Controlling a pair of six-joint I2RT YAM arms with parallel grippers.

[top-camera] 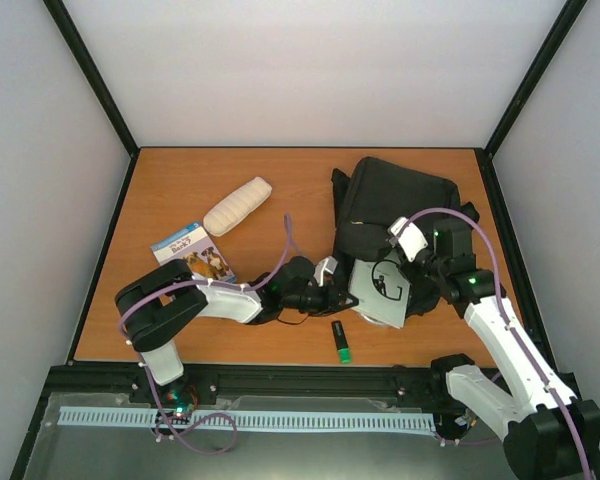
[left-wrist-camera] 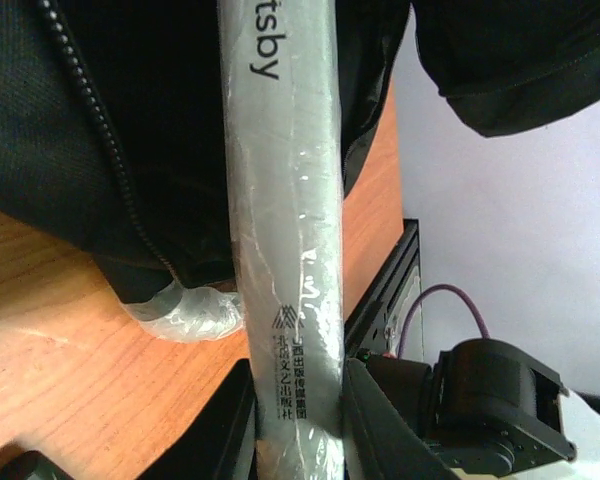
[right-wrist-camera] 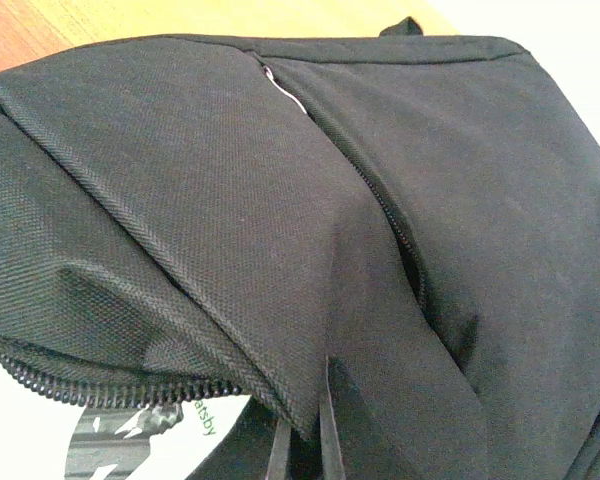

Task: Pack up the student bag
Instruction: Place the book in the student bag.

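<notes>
The student bag [top-camera: 405,195], a big black backpack, lies at the back right with its zipped mouth toward me. A grey-white, plastic-wrapped book [top-camera: 385,292] lies at that mouth. In the left wrist view its spine [left-wrist-camera: 280,180] runs up between my fingers [left-wrist-camera: 380,430] into the bag [left-wrist-camera: 130,120]. My left gripper [top-camera: 348,285] [left-wrist-camera: 300,425] is shut on that spine. My right gripper [top-camera: 395,232] [right-wrist-camera: 305,445] is shut on a fold of the bag's fabric [right-wrist-camera: 280,200], lifting the zipper edge. Below that edge a corner of the book [right-wrist-camera: 130,435] shows.
A green highlighter [top-camera: 341,342] lies near the table's front edge, just below the book. A cream padded pouch [top-camera: 237,205] and a blue picture book [top-camera: 192,252] lie at the left middle. The right arm's base and purple cable [left-wrist-camera: 450,300] stand at the front right.
</notes>
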